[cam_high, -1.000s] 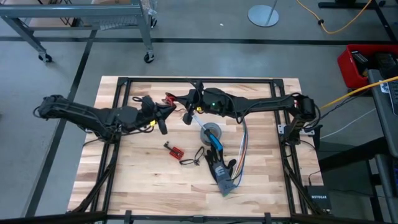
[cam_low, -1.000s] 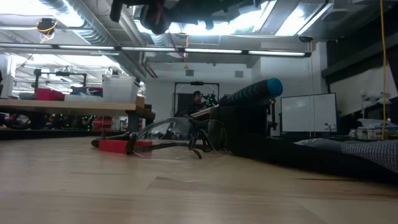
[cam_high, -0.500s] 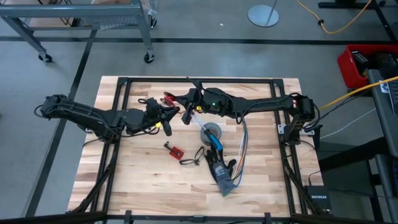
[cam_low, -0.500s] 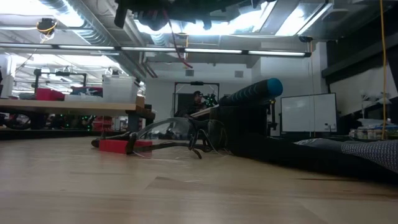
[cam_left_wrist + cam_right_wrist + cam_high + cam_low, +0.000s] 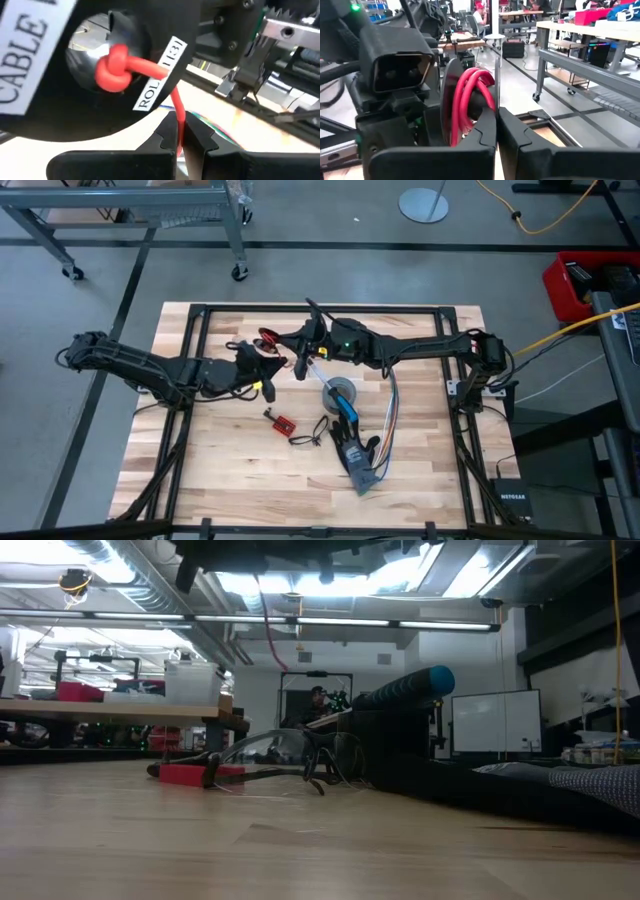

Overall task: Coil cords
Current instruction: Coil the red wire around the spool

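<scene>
Above the bench, the left gripper is pinched on a red cord, the right gripper on the spool's rim. Several loops are wound on a black spool; coiling looks partly done.

The high camera is looking straight down on the whole desk. The low one is sitting at desk-top height, facing the room across the red board, shared with the high view. Both wrist cameras are pressing close on one red cord.
</scene>
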Available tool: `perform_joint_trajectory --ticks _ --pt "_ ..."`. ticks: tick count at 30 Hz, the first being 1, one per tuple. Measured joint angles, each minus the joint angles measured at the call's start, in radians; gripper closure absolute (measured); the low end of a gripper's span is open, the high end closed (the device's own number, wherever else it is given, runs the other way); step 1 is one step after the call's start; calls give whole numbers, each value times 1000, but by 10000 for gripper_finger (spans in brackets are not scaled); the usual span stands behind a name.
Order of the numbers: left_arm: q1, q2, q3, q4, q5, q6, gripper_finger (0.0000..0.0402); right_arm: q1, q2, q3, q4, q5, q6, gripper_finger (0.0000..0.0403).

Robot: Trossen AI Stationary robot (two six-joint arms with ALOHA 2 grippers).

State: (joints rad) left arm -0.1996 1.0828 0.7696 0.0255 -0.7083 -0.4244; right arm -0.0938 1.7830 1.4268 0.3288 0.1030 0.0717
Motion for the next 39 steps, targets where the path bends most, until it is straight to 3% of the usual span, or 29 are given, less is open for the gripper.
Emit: perform_joint_trajectory --ticks 9,15,23,30,39 --pt "-5 -4 1 -90 -6 16 400 -7 -67 0 -142 -16 -48 401" --pt "-5 -10 1 -93 -6 105 398 -5 -95 0 -178 -75 -51 401" --pt "-6 -6 -3 -131 66 143 346 -6 -104 3 -144 -116 -49 401" --pt "-6 -7 -3 -211 66 53 285 -6 -109 4 -151 -122 -49 401" --pt "-6 -8 -3 -235 67 31 289 -6 -122 3 -156 -122 -50 401"
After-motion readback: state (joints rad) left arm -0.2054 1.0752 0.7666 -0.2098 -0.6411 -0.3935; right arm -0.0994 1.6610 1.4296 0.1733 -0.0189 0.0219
